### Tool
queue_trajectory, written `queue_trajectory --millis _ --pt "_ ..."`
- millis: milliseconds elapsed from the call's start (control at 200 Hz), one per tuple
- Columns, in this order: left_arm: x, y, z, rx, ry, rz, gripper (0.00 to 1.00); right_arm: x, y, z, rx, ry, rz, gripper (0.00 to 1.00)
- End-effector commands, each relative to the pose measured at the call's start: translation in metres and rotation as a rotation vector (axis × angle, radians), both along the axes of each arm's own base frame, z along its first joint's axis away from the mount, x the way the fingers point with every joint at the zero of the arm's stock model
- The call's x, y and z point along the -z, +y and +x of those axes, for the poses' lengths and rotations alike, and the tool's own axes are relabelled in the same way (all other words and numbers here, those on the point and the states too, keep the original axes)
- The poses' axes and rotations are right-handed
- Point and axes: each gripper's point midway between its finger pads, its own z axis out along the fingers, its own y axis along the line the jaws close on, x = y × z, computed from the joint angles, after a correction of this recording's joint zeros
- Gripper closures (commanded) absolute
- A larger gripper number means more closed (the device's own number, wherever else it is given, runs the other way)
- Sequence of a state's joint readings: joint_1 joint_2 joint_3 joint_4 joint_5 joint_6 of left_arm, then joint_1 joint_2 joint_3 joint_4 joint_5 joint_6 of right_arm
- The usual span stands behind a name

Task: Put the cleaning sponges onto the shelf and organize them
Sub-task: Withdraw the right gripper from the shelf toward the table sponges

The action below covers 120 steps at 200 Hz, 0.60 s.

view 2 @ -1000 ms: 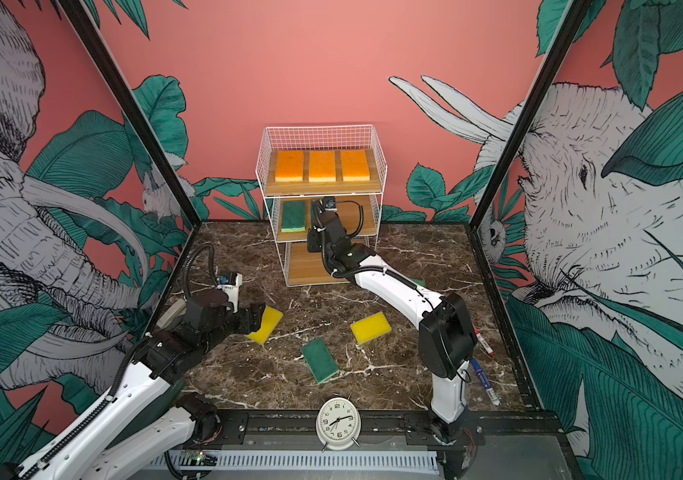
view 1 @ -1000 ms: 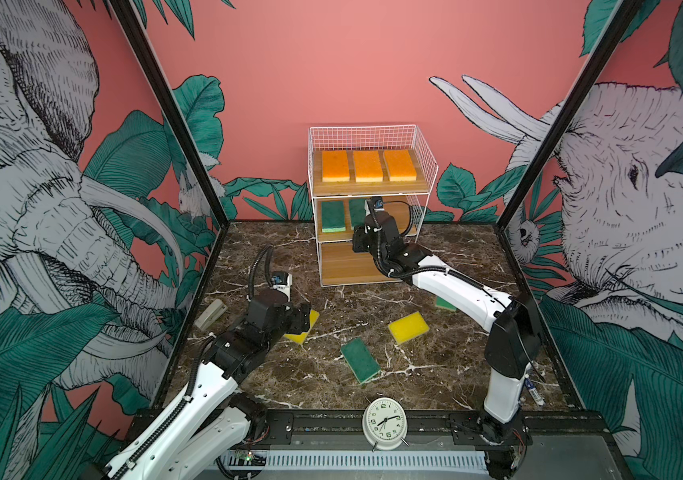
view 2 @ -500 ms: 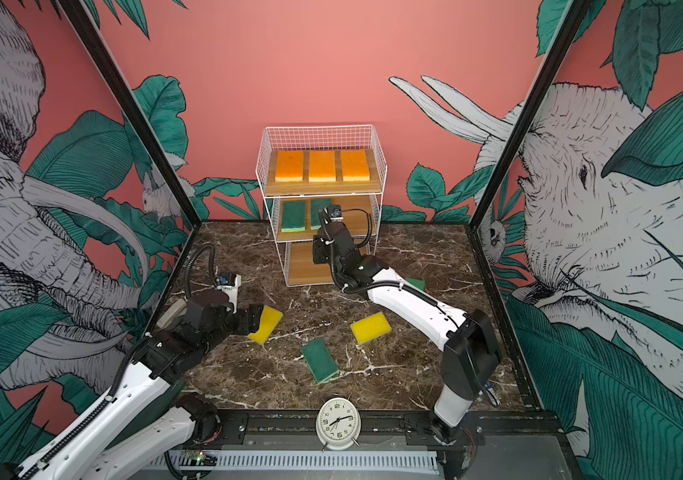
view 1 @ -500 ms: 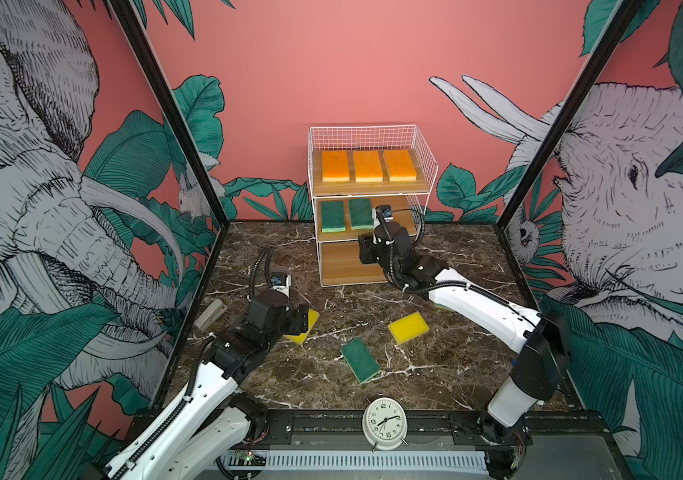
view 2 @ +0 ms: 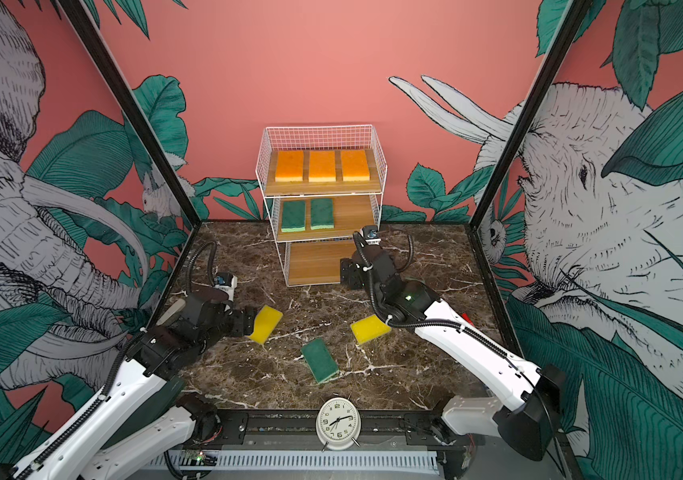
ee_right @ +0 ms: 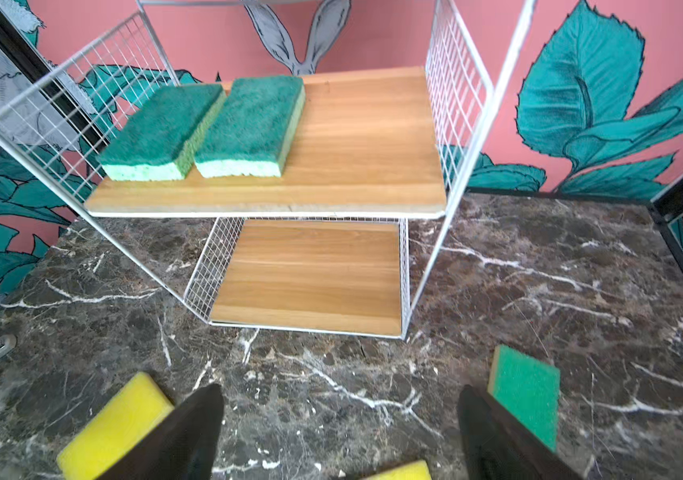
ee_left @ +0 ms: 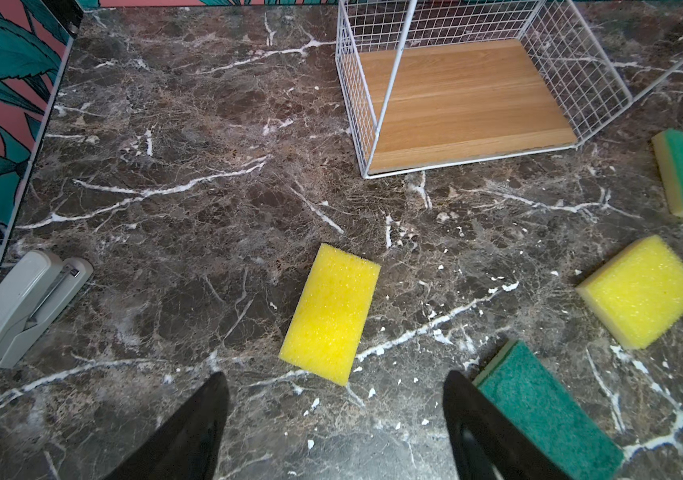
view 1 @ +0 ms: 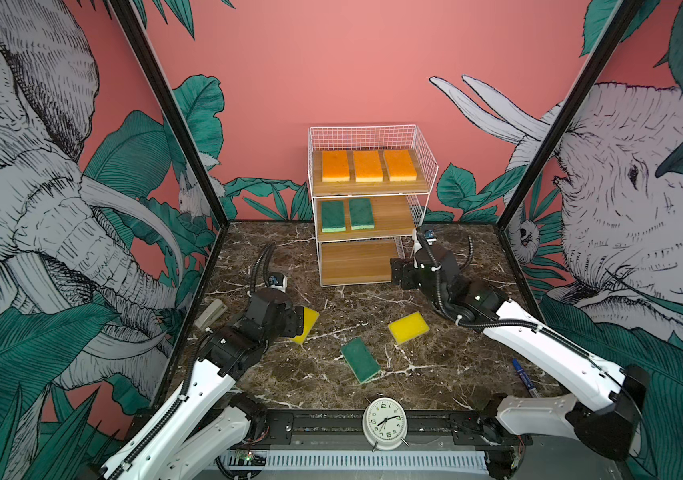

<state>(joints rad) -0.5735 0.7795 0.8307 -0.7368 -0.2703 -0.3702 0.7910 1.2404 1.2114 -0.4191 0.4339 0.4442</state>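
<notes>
Dark marble tabletop (view 1: 427, 374) inside pink jungle-mural walls.

**Left gripper** (ee_left: 334, 382): jaws are spread wide with nothing between them. It sits low at about 8 o'clock on the table, and a yellow sponge (ee_left: 330, 313) lies flat just ahead of the tips. Judged: it is lined up so the pads can close across the sponge's narrow width.

**Right gripper** (ee_right: 338, 390): jaws are parted and empty, at about 2 o'clock, just beside the front of the shelf (view 1: 425, 166). Judged: free to fetch another piece. A green sponge on yellow foam (ee_right: 526, 397) lies near one finger. Both top views hide it behind the arm.

**Shelf:** it stands at 12 o'clock against the back wall.
- **Top tier:** three orange sponges (view 1: 368, 165) lie side by side, long edges parallel.
- **Middle tier:** two dark green sponges (view 1: 347, 214) sit together at its 9 o'clock end. The room left at 3 o'clock is apparently for the remaining greens.
- **Bottom board** (view 1: 356, 262): bare, presumably reserved for the yellows.
- **Finding:** sorting appears to be by colour, one tier each.

**Loose on the table:** a second yellow sponge (view 1: 408, 327) and a dark green sponge (view 1: 359, 359) lie near the centre, apart from each other.

**Non-task items:** stapler (ee_left: 19, 307), alarm clock (view 1: 385, 422) at 6 o'clock, pen (view 1: 524, 376) at 4 o'clock.
</notes>
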Motion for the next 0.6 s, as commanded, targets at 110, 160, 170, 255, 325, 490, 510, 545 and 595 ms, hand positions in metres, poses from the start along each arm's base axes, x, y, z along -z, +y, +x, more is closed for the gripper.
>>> queue_trajectory --millis 110,160,170,255,325,490,510,545,595 --pt "-0.003 0.003 -0.014 -0.024 0.054 -0.039 0.18 0.021 -0.037 -0.027 0.019 0.048 -0.008 0.01" --pt "0.005 0.004 -0.015 -0.029 0.072 -0.031 0.19 0.023 -0.042 -0.032 0.019 0.049 0.017 0.01" --pt "0.007 0.004 -0.015 -0.032 0.077 -0.029 0.19 0.024 -0.044 -0.033 0.021 0.049 0.022 0.01" --pt "0.024 0.005 -0.019 -0.045 0.126 -0.022 0.19 0.029 -0.056 -0.039 0.039 0.051 0.051 0.01" --pt "0.036 0.001 -0.023 -0.040 0.170 -0.039 0.20 0.033 -0.062 -0.043 0.024 0.052 0.063 0.01" --pt "0.055 -0.016 -0.033 -0.012 0.230 -0.051 0.21 0.048 -0.068 -0.050 0.001 0.096 0.066 0.01" --pt "0.057 -0.018 -0.033 -0.007 0.236 -0.049 0.21 0.050 -0.068 -0.051 -0.003 0.104 0.063 0.01" --pt "0.061 -0.023 -0.034 0.001 0.246 -0.048 0.22 0.055 -0.066 -0.052 -0.017 0.118 0.061 0.01" --pt "0.067 -0.034 -0.038 0.027 0.264 -0.041 0.23 0.061 -0.064 -0.054 -0.033 0.137 0.059 0.01"
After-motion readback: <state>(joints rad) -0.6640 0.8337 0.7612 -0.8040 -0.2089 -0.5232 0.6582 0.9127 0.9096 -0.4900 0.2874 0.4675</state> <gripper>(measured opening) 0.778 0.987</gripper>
